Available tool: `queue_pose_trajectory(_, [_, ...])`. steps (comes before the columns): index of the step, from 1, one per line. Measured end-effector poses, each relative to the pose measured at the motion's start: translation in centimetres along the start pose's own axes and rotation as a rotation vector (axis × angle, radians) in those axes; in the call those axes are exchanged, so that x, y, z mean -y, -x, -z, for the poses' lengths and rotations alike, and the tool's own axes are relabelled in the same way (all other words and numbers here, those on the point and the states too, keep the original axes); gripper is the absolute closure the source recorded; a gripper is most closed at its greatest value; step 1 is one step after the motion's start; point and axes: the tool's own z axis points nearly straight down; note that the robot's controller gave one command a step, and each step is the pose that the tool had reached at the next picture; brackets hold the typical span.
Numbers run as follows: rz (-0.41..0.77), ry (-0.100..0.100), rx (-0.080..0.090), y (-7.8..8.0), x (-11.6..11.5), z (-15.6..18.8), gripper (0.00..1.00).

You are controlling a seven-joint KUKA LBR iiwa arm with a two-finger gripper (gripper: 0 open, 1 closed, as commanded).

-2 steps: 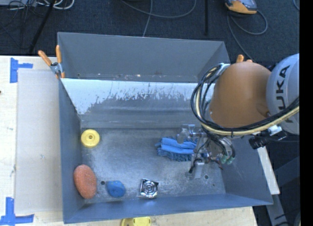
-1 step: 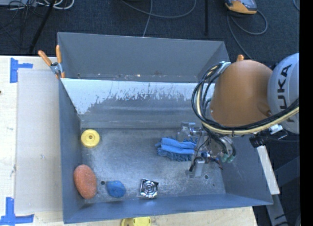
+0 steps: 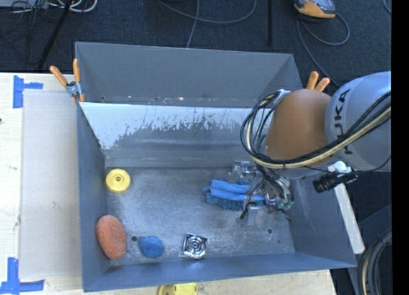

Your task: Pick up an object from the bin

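Camera view, right of centre in the bin [image 3: 179, 150]: a blue crumpled thing [image 3: 223, 193] lies with its long axis roughly left-to-right, its right end meeting the gripper [image 3: 262, 196]. Whether the gripper is open or has hold of it cannot be told.

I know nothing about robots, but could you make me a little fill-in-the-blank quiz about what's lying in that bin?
1. The round disc near the left wall of the bin is ____.
2. The gripper is next to a ragged bundle whose colour is ____.
3. The small blue lump lies between the shiny silver piece and an oval thing coloured ____.
4. The arm reaches in from the view's ____.

Missing words: yellow; blue; orange; right.
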Motion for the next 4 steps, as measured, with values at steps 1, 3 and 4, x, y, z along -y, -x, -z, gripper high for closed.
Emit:
queue_pose_trajectory(1, [0.1, -0.001, -0.001, 5.39, 3.69, -6.02, 0.0])
queue_pose_trajectory(3, [0.094, -0.001, 0.0, 5.3, 3.71, -5.98, 0.0])
queue_pose_trajectory(4, [-0.006, 0.001, -0.006, 4.57, 4.15, -5.81, 1.0])
